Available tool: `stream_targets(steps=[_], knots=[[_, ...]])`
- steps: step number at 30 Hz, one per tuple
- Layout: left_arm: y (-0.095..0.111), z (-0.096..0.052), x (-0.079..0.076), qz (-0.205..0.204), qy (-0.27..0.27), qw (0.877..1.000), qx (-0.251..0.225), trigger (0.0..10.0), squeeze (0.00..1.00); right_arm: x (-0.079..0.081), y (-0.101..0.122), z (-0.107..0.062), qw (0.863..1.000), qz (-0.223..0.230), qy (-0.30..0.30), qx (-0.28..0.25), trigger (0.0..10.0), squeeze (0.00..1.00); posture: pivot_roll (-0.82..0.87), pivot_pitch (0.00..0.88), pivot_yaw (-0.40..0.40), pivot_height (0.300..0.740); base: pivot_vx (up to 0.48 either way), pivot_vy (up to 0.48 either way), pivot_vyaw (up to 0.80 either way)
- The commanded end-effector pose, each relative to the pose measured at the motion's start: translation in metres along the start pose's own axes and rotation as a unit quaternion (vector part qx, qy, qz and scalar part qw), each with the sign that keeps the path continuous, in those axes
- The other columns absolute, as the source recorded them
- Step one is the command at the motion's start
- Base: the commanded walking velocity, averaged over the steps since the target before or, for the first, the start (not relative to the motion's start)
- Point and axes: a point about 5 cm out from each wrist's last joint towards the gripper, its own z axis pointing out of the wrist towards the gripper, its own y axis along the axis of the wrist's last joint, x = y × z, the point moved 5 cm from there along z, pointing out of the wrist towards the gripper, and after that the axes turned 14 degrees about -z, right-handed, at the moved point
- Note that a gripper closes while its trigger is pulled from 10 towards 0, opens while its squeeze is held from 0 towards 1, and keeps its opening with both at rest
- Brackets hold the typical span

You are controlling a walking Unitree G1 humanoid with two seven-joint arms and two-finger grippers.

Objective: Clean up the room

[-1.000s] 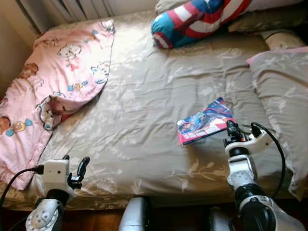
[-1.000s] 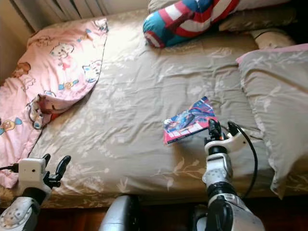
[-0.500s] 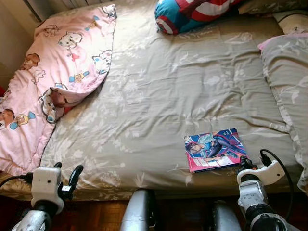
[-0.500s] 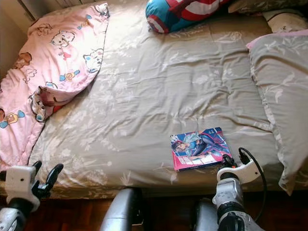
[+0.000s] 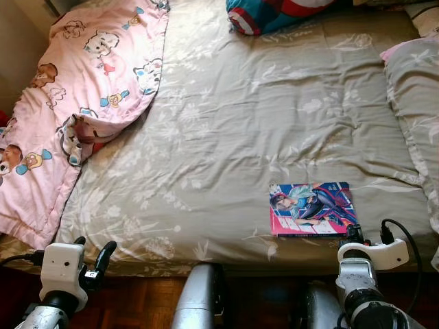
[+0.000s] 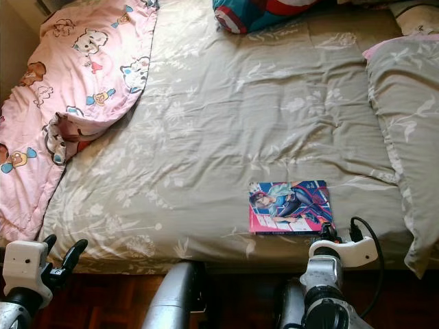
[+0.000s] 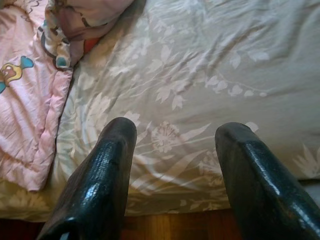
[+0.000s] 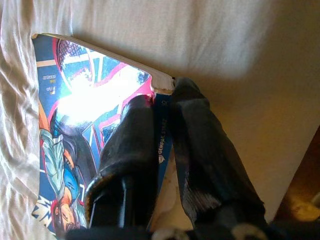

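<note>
Pinched the comic book by its near corner with the right claw, seemingly firmly. Best dragged level off the bed; left claw spread, idle.

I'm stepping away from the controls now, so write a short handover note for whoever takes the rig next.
Right gripper: shut on the near corner of the comic book, which lies flat near the foot edge of the bed.
Left gripper: open, holding nothing, low by the bed's near left corner.
Pink blanket is bunched on the bed's left side; a red, white and blue pillow sits at the far end.
Done: book gripped.
Left: lift the book off and put it away.
</note>
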Motion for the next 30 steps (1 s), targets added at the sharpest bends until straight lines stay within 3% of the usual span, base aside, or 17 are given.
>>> stream_targets(steps=[1,7,10,22,23,30], knots=[[-0.001,-0.008,0.013,0.01,0.017,1.0,0.013,10.0,0.0,-0.01,-0.011,-0.005,1.0,0.011,-0.019,0.012,10.0,0.0,0.28,0.324,0.215,0.646,0.0,0.0,0.0],[0.001,-0.007,0.014,0.012,0.018,1.0,0.013,10.0,0.0,-0.006,-0.009,-0.003,1.0,-0.008,-0.011,0.013,10.0,0.0,0.28,0.321,0.218,0.646,0.0,0.0,0.0],[0.001,-0.006,0.012,0.011,0.016,1.0,0.013,10.0,0.0,0.001,-0.004,0.0,0.998,-0.055,0.006,0.014,10.0,0.0,0.28,0.321,0.219,0.646,0.0,0.0,0.0],[-0.008,-0.009,0.009,0.015,0.006,1.0,0.026,10.0,0.0,-0.007,-0.004,-0.002,0.998,-0.057,-0.006,0.015,10.0,0.0,0.27,0.314,0.216,0.646,0.0,0.0,0.0],[-0.008,-0.009,0.009,0.014,0.006,1.0,0.026,10.0,0.0,-0.008,-0.005,-0.002,0.998,-0.058,-0.007,0.017,10.0,0.33,0.27,0.314,0.214,0.646,0.0,0.0,0.0],[-0.008,-0.009,0.009,0.014,0.008,1.0,0.025,10.0,0.0,-0.01,-0.005,-0.002,0.998,-0.062,-0.01,0.018,10.0,0.3,0.27,0.312,0.212,0.646,0.0,0.0,0.0]])
